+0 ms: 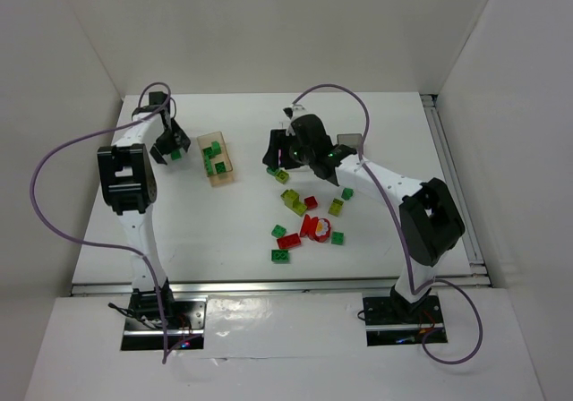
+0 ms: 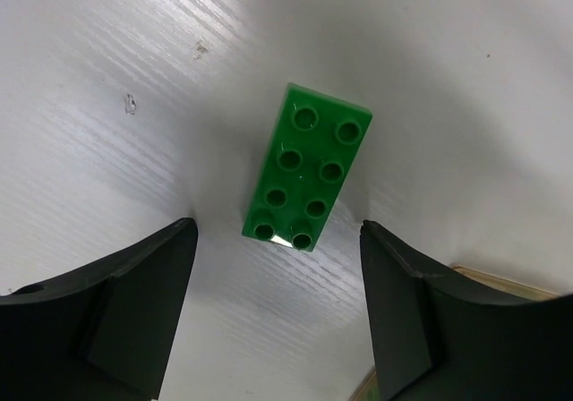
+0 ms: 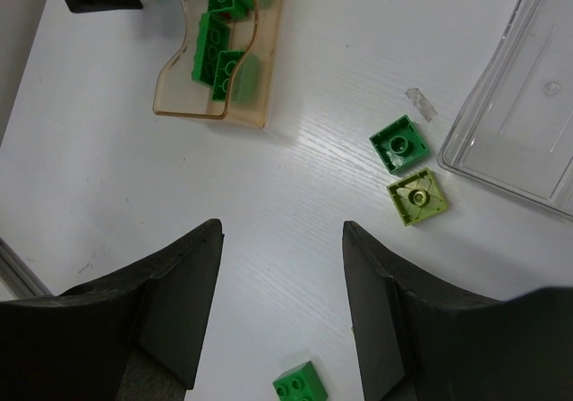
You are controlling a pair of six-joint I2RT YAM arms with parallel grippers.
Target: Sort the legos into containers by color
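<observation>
A dark green two-by-four lego (image 2: 307, 168) lies flat on the table just ahead of my left gripper (image 2: 277, 226), whose fingers stand open on either side of it without touching it. From above, that gripper (image 1: 170, 149) is left of the orange-tan container (image 1: 218, 159), which holds several dark green legos (image 3: 215, 47). My right gripper (image 3: 282, 226) is open and holds nothing. It hovers over bare table near an upturned dark green lego (image 3: 399, 144) and a yellow-green one (image 3: 417, 196). Mixed legos (image 1: 304, 222) lie scattered in the middle, including a round red piece (image 1: 315, 228).
The clear container (image 3: 528, 97) sits empty to the right of my right gripper (image 1: 274, 157). A smoky grey container (image 1: 350, 139) shows behind the right arm. White walls close in the table on the left, back and right.
</observation>
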